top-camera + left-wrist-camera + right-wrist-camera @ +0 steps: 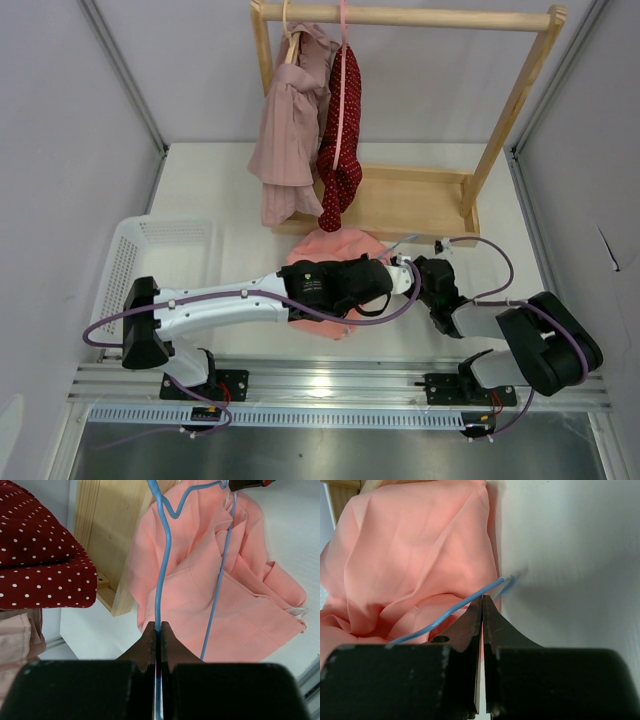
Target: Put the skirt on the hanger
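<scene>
Wire caught once: we are seeing the left tool (159, 626) clamping shut on the light-blue hanger (165, 555) and the right tool (483, 599) closed beside its far end. The hanger is lying over the salmon skirt (240, 605), which is sprawling crumpled on the tabletop (570, 555) beside the wooden rack base (115, 530).

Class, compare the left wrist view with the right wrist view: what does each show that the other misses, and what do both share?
Only the left wrist view: the dark red white-dotted garment, the pale wooden rack base, and the left tool shut on the thin light-blue wire hanger. Only the right wrist view: the tips of the right tool, shut beside that hanger's free wire end. Both: the salmon-pink cloth skirt lying crumpled beneath the hanger.
</scene>
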Robot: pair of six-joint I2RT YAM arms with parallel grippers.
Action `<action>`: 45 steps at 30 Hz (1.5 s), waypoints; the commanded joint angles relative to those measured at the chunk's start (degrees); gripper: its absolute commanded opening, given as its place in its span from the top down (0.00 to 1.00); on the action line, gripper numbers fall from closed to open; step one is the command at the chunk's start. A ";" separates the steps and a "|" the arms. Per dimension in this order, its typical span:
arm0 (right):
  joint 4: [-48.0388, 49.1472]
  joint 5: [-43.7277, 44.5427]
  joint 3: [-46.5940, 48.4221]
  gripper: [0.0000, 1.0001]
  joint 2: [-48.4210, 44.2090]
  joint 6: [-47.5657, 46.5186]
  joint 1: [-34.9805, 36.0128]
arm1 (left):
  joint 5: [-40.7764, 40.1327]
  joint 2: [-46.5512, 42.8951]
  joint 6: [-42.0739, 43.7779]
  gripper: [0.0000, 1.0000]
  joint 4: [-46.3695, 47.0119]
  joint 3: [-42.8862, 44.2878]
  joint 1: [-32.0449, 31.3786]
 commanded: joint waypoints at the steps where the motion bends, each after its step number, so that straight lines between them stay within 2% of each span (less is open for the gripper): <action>1: 2.40 3.11 1.60 1.00 -0.30 -1.06 0.90 | 1.00 -1.78 -0.08 1.00 -1.61 -0.81 0.69; 5: -0.76 4.86 1.86 0.99 -3.11 -1.67 1.69 | 1.00 -1.78 -0.17 1.00 -1.35 -0.81 0.86; 8: -3.05 6.36 1.34 0.86 -5.04 -1.94 1.87 | 1.18 -1.52 -0.25 1.00 -1.43 -1.07 0.95; 11: -3.32 6.62 1.25 0.79 -5.57 -2.03 1.78 | 1.26 -1.70 -0.25 1.00 -1.35 -1.16 0.95; 15: -2.96 6.36 1.69 0.78 -4.26 -1.85 1.87 | 1.18 -1.70 -0.08 1.00 -1.35 -0.99 1.13; 17: -1.92 6.27 1.43 0.72 -3.73 -1.59 1.69 | 1.26 -1.78 -0.08 1.00 -1.43 -0.90 1.13; 19: -0.86 6.18 0.99 0.71 -3.20 -1.41 1.69 | 1.53 -1.70 0.01 1.00 -1.35 -0.98 1.30; 33: 4.59 6.01 0.99 0.74 1.02 -1.76 1.34 | 2.05 -1.43 0.10 1.00 -1.78 -0.72 1.65; 45: 5.47 6.80 1.42 0.97 1.38 -2.38 1.78 | 1.97 -1.43 0.19 1.00 -2.31 -0.72 1.65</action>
